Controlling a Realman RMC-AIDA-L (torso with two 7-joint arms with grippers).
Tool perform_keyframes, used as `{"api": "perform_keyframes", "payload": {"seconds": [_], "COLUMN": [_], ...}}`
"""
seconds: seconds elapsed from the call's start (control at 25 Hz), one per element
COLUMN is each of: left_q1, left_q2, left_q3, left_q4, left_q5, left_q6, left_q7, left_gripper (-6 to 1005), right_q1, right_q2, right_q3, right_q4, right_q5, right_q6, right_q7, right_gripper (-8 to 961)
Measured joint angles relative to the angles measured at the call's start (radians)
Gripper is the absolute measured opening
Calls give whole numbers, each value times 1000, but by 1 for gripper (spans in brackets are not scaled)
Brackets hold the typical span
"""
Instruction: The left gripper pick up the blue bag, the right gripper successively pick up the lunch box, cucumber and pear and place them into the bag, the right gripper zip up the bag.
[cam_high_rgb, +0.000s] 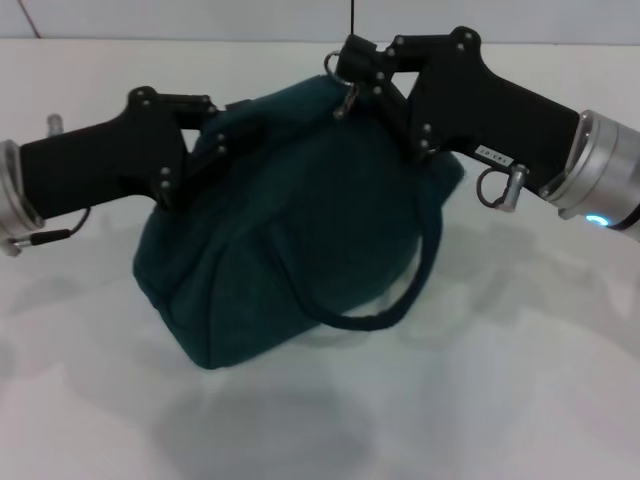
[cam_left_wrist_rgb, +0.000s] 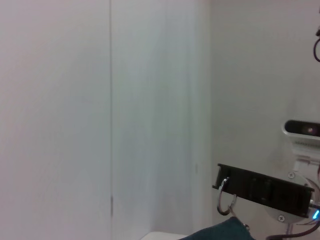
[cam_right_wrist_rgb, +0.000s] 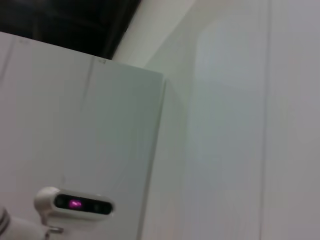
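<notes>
The bag (cam_high_rgb: 300, 230) hangs above the white surface (cam_high_rgb: 520, 400), bulging and closed along its top, held between both arms. It is soft dark teal fabric with a felt-like nap, so it will sag and fold wherever it is not supported; judging by its rounded bulk it carries some weight and would slump if let go. One loop handle (cam_high_rgb: 400, 290) droops down its side, limp like cord. The sensible holds are the top seam at one end, to brace it, and the metal ring pull (cam_high_rgb: 345, 100) at the other, small, hard and likely slippery.

The left gripper (cam_high_rgb: 205, 150) has its fingers clenched on the fabric at the bag's upper left end. The right gripper (cam_high_rgb: 375, 75) reaches in at the top right, its fingers pinched around the zip pull by the look of it; the pull's ring (cam_high_rgb: 332, 62) shows just beside them. In the left wrist view the right gripper (cam_left_wrist_rgb: 225, 187) shows with a ring (cam_left_wrist_rgb: 226, 202) hanging under it, above a corner of the bag (cam_left_wrist_rgb: 225, 232).

Lunch box, cucumber and pear are nowhere in view, presumably inside.
</notes>
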Motion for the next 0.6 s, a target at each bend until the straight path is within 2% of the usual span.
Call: {"api": "perform_keyframes", "payload": {"seconds": [0.16, 0.6], "left_q1": [9, -21], "left_q2": [10, 11], "left_q3": [0, 0], "left_q4": [-1, -2], "left_q5": [-3, 70], "left_q6": [-14, -64], "left_q7": [-18, -28], "left_gripper": [127, 121], "right_q1": [-5, -34], "right_q2": [0, 0], "right_q3": [0, 10], "right_q4": [39, 92], "right_q5": [36, 83], "right_q6": [10, 30], "right_q7": [1, 5], "right_gripper": [20, 20]}}
